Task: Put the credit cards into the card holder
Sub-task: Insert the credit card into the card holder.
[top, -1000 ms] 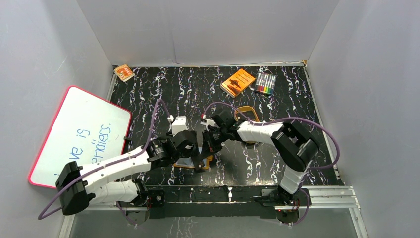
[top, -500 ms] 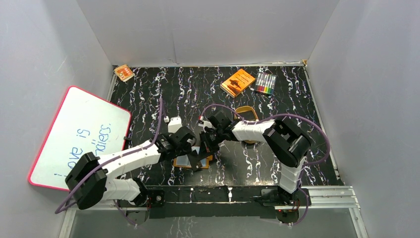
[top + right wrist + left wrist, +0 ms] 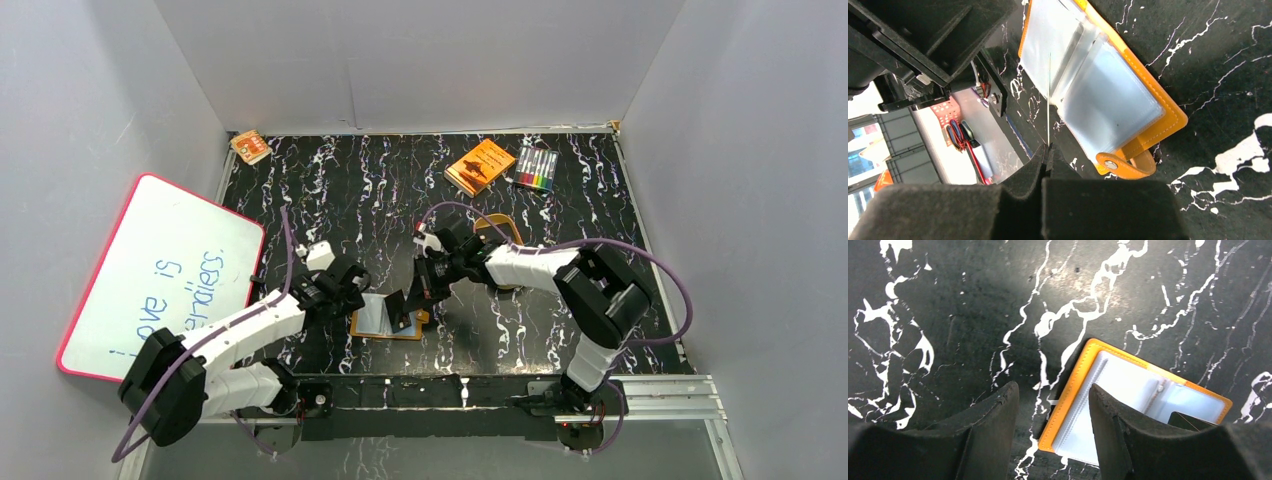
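Observation:
The card holder (image 3: 378, 320) lies open on the black marbled table, orange rim up and clear pockets showing. It also shows in the left wrist view (image 3: 1128, 400) and the right wrist view (image 3: 1098, 90). My right gripper (image 3: 405, 308) hangs over its right half, shut on a credit card (image 3: 1049, 100). The card is seen edge-on as a thin pale line standing above the pockets. My left gripper (image 3: 343, 285) is open and empty, just left of the wallet. The wallet's near corner lies between the left fingers (image 3: 993, 430). The snap strap (image 3: 1120, 165) sticks out at the side.
A whiteboard (image 3: 160, 270) leans at the left. An orange book (image 3: 480, 165) and a marker set (image 3: 537, 168) lie at the back right. A gold oval tray (image 3: 497, 232) sits behind the right arm. A small orange pack (image 3: 250, 147) lies at the back left.
My left gripper has drawn back to the left, off the wallet, leaving its left half uncovered. My right gripper, still holding the card, stays over the wallet.

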Controlling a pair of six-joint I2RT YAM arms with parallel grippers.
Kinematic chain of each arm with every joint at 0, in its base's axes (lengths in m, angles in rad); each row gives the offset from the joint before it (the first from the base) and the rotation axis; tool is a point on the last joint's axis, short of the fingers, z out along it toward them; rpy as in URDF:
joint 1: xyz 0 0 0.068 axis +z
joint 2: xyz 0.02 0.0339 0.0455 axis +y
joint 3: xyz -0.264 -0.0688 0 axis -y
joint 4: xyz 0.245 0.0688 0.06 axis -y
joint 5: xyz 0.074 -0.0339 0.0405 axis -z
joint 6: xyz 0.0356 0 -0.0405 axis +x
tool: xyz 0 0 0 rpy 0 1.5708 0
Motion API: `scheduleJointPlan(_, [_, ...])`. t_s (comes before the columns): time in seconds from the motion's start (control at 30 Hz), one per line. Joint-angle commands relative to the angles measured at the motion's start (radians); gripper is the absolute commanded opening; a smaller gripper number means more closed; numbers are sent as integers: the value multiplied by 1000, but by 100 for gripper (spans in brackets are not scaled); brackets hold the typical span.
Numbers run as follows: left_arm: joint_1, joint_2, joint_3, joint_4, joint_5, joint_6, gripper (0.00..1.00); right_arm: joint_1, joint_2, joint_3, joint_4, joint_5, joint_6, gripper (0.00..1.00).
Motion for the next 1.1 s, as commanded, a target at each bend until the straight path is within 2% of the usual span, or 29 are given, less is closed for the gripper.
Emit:
scheduleJointPlan(0.0, [23,-39,-29,-50,4,-57,52,-1,48,31,61,-62,35,0])
scheduleJointPlan(0.7, [43,-26,-96,-11,78,-85,51,-2,137,39,142,-88,122,0])
scheduleJointPlan(1.07, [43,-31,-120,12,121,-84,49,-2,139,-25,298,-17,265,0])
